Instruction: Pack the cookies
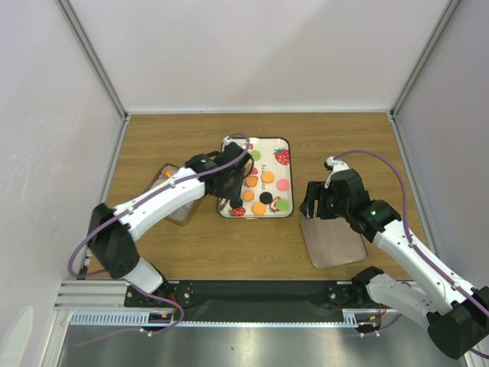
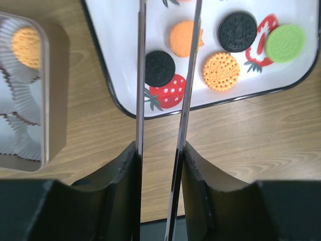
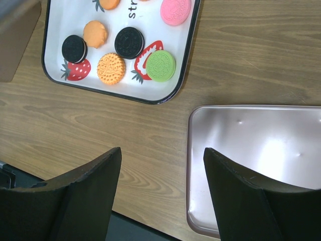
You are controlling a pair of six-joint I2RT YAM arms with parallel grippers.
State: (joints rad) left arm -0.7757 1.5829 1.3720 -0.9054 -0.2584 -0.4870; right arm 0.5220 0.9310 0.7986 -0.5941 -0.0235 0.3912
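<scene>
**Black cookie between the left blades, at the tray's near-left corner**
Your left end effector [image 2: 165, 30] has its blades [image 2: 139, 75] narrowly parted and grips nothing you can see; the tips run out of the wrist view. The black cookie [image 2: 159, 68] lies flat and round between them, so there is no axis to match. An orange cookie [image 2: 178, 39] sits just beside the right blade, and the rim of the tray [image 2: 113, 40] is close on the near side. The box [image 2: 55, 90] lies left across bare table [image 2: 241, 140]. Your right end effector [image 3: 161, 153] hangs wide open over the lid [image 3: 251, 160], well apart.
</scene>
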